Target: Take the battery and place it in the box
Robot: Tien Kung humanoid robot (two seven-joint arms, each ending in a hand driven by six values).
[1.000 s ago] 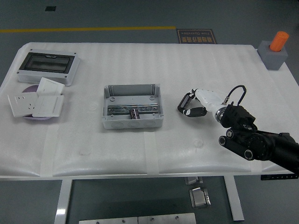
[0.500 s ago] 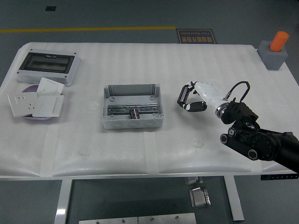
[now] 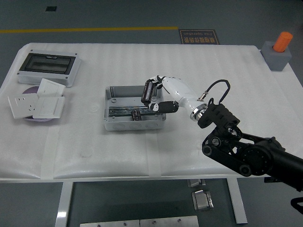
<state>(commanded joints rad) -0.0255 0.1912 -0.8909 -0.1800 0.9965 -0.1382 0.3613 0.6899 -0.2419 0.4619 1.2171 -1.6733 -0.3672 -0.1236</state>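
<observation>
Head view: the grey box (image 3: 134,108) sits mid-table with a small dark battery (image 3: 136,114) lying inside; over its right edge hangs the right hand (image 3: 158,96), fingers loosely curled, grasping nothing I can see; next, judging, comes a reach down into the box.

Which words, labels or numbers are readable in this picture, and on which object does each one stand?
Nothing here can be read for certain.
Floor sign beyond the table: it carries lines of print, too blurred to read.
Grey box, wall sockets, clear-lidded enclosure, right hand: no print visible.
</observation>
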